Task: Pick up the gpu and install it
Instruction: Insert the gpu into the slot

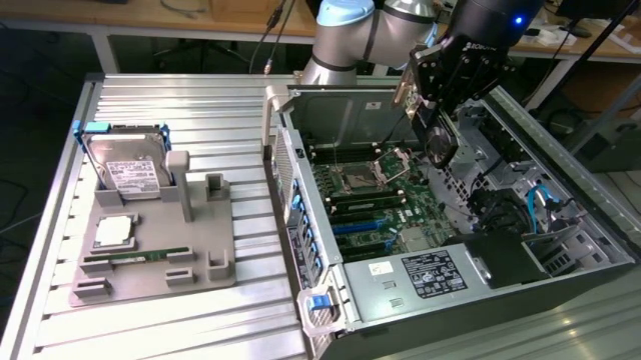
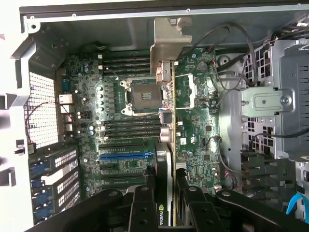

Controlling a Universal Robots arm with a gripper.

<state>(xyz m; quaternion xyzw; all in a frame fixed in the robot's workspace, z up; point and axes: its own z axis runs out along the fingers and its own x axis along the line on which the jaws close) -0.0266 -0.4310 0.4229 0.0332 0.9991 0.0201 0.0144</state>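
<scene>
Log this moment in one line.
end effector: shut on gpu | gpu: edge-on over motherboard | case: open | install: not done

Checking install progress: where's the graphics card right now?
The graphics card is gripped in the hand, held edge-on over the motherboard of the open computer case, at the exterior view's right.

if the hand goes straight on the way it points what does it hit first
Probably the motherboard in the open case: the gpu that the hand holds leads and would touch first, somewhere beside the processor socket, though depth is unclear.
</scene>
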